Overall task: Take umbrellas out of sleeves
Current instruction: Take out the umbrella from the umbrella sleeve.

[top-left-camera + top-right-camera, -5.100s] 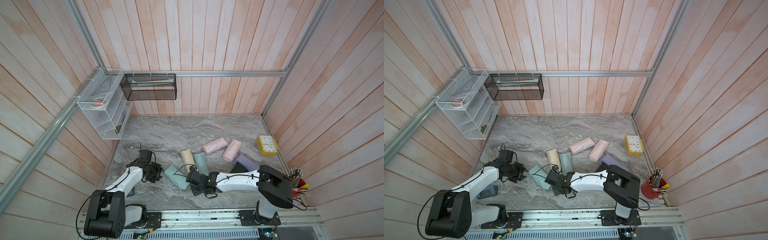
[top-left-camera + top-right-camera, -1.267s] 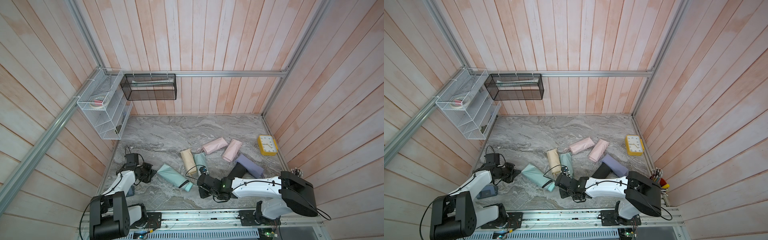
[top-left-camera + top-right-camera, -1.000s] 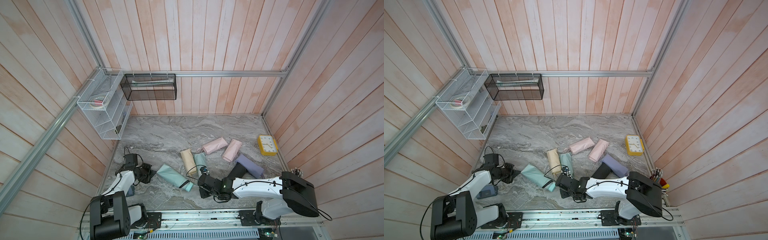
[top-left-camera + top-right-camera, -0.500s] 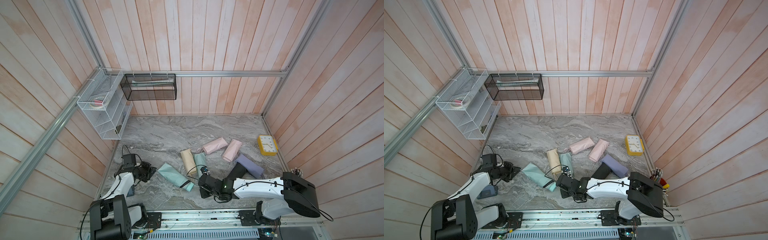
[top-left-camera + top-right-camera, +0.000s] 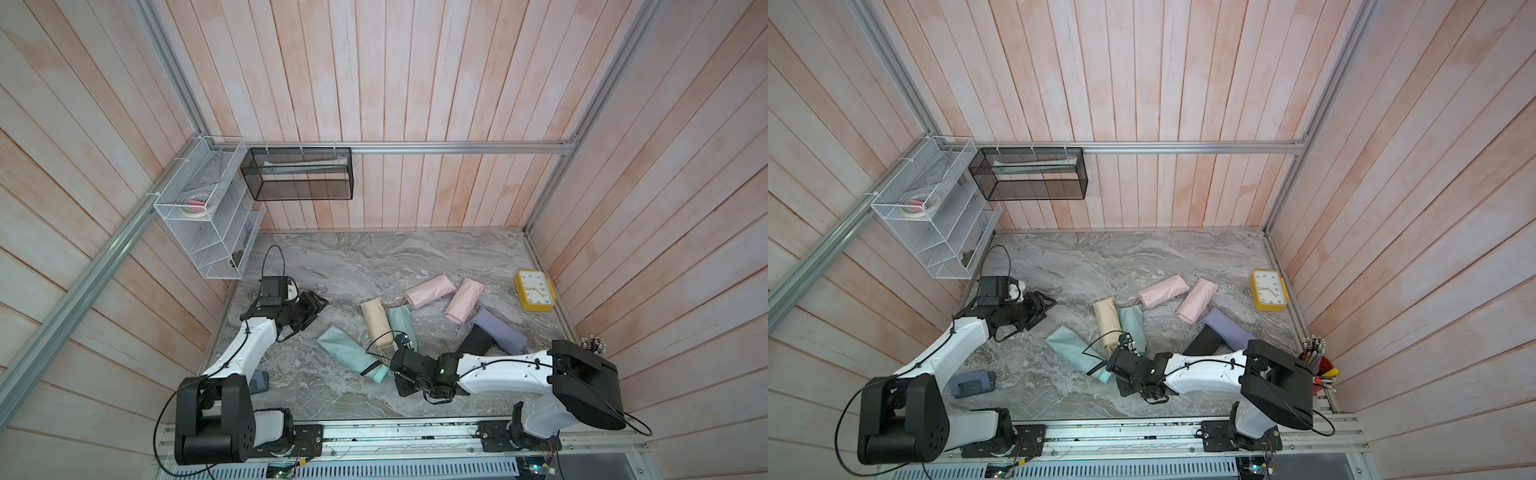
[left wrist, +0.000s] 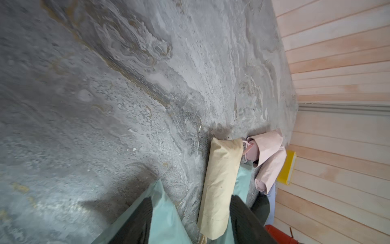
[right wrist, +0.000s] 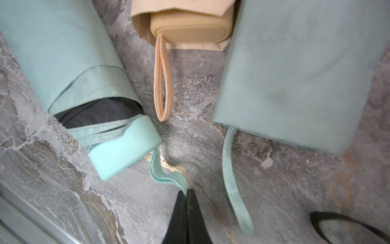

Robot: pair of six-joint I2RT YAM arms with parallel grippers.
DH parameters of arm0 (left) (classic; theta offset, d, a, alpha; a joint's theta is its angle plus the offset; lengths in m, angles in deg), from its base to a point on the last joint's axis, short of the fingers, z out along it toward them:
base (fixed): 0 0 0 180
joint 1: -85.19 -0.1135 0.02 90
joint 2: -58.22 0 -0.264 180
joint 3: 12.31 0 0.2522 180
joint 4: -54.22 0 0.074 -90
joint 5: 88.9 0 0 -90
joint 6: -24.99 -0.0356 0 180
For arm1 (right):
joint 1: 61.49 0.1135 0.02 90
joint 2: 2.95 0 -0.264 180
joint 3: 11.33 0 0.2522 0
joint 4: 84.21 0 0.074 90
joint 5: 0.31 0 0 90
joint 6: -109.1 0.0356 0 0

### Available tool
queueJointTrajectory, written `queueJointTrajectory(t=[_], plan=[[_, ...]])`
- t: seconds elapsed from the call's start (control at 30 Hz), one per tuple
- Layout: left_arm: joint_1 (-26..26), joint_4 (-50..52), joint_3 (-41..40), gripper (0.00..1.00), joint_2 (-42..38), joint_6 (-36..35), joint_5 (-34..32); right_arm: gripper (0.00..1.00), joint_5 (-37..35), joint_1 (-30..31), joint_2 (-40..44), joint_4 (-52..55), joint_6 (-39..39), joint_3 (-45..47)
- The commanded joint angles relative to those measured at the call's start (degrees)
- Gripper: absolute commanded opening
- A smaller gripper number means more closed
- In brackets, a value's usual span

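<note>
Mint-green folded umbrella (image 7: 124, 147) lies front-centre on grey marbled surface (image 5: 374, 257), handle end out of its smooth mint fabric sleeve (image 7: 63, 52). R hand (image 7: 186, 191) clenched on mint wrist cord (image 7: 166, 177); L hand (image 5: 312, 308) released, near sleeve's closed end. Sleeve prob. light, limp, slick; cord thin, stubby handle safer grip. Metal front rail (image 5: 395, 432) close; open room at back.

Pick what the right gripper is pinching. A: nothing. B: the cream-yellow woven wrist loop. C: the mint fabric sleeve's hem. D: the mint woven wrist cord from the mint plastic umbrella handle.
D: in the right wrist view the shut right gripper clamps the mint woven wrist cord, which runs to the mint plastic umbrella handle; the cream-yellow woven wrist loop lies free.
</note>
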Motion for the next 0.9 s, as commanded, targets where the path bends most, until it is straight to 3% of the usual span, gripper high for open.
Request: queueJointTrajectory(t=[0.0, 0.1, 0.47, 0.87], plan=[[3.21, 4.08, 3.87, 0.62, 4.01, -7.86, -8.58, 0.0, 0.18, 0.25, -0.55, -0.2, -0.59, -0.67], [5.58, 4.82, 4.91, 0.62, 5.53, -10.23, -13.32, 0.0, 0.05, 0.27, -0.13, -0.44, -0.56, 0.01], [12.46, 8.26, 6.89, 0.6, 8.87, -15.37, -20.2, 0.0, -0.11, 0.13, -0.08, -1.63, -0.51, 1.19], [13.36, 7.63, 5.1, 0.47, 9.31, -16.91, -20.41, 0.0, 0.23, 0.11, 0.51, -2.32, 0.28, 2.02]])
